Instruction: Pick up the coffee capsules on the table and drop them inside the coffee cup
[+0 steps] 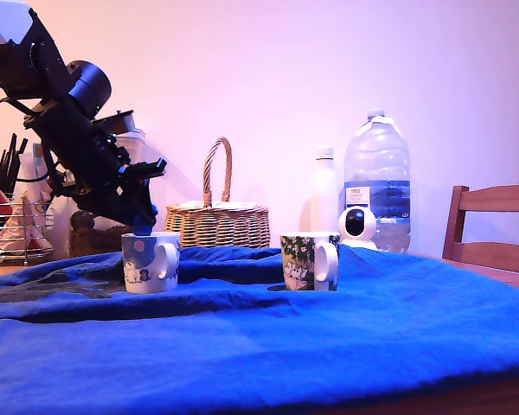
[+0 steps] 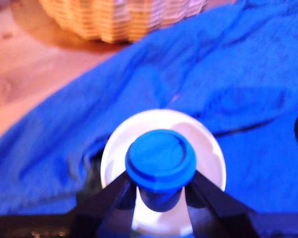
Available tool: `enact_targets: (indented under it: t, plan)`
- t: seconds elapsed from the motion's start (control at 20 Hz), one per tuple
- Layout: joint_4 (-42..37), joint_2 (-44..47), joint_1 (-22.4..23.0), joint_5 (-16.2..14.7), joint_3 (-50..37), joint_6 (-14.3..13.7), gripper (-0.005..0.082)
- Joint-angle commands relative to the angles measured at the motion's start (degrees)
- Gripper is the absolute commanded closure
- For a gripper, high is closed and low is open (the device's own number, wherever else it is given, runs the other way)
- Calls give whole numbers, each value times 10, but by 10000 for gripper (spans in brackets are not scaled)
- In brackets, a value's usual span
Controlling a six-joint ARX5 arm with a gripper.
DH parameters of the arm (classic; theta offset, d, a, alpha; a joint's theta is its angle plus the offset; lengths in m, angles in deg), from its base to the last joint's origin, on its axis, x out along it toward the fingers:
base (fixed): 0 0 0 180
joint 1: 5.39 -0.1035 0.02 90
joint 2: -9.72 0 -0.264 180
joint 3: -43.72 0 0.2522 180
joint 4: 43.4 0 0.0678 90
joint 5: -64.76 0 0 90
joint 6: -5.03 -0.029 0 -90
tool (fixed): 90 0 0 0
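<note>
My gripper hangs just above the white mug at the exterior view's left, shut on a dark blue coffee capsule. In the wrist view the capsule's round blue face sits between my two dark fingers, directly over the mug's white opening. A second mug with a floral print stands near the middle of the blue cloth. The pale grey-green capsule is out of view.
A wicker basket stands behind the mugs. A white bottle, a large water bottle and a small white camera stand at the back right. A wooden chair is at the right edge, a wire rack at the left.
</note>
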Motion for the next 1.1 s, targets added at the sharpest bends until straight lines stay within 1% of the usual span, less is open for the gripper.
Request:
enact_targets:
  t: [0.0, 0.1, 0.25, 0.3, 0.35, 0.4, 0.45, 0.5, 0.85, 0.9, 0.95, 1.0, 1.05]
  plan:
    - [-3, 5, 0, -1, 4, -5, 625]
    - [-2, 5, 0, -2, 4, -13, 624]
    - [1, 5, 0, -2, 4, -13, 601]
    - [0, 5, 0, -2, 4, -13, 549]
    - [0, 5, 0, -2, 4, -13, 449]
    - [2, 5, 0, 3, 4, -8, 317]
    - [4, 5, 0, 5, 4, -5, 237]
    - [4, 5, 0, 5, 4, -5, 207]
    - [8, 5, 0, 3, 4, -6, 226]
    - [8, 5, 0, 2, 4, -9, 263]
    - [9, 5, 0, 0, 4, -10, 327]
    - [9, 4, 0, -4, 4, -10, 442]
    - [9, 3, 0, -8, 4, -12, 611]
